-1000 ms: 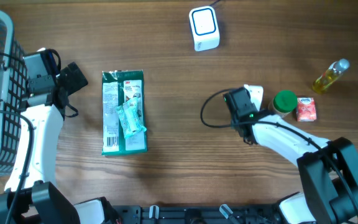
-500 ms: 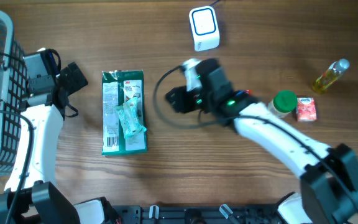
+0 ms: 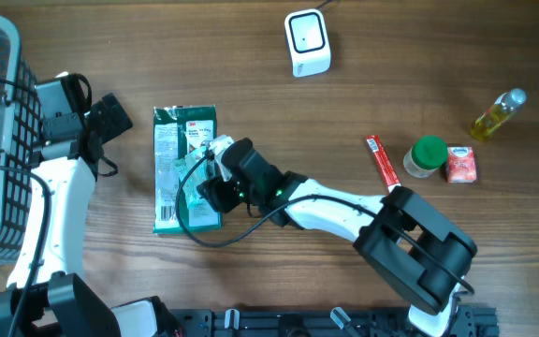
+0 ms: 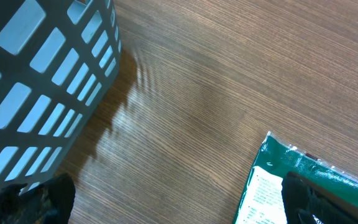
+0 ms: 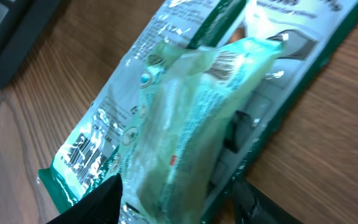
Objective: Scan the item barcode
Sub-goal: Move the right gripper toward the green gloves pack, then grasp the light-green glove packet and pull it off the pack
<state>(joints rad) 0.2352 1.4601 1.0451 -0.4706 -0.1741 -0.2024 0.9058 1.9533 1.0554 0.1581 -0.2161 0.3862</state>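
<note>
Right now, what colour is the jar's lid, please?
The jar lid is green, best seen in the overhead view.

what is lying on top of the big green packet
A small pale green pouch lies on the packet, the fingers of the right gripper open either side of it. The packet's print beneath the pouch is covered and cannot be read.

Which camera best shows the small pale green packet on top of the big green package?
Right wrist: the pale green packet fills the frame up close. Overhead, the right tool partly covers it. Left wrist shows only a corner of the big package.
</note>
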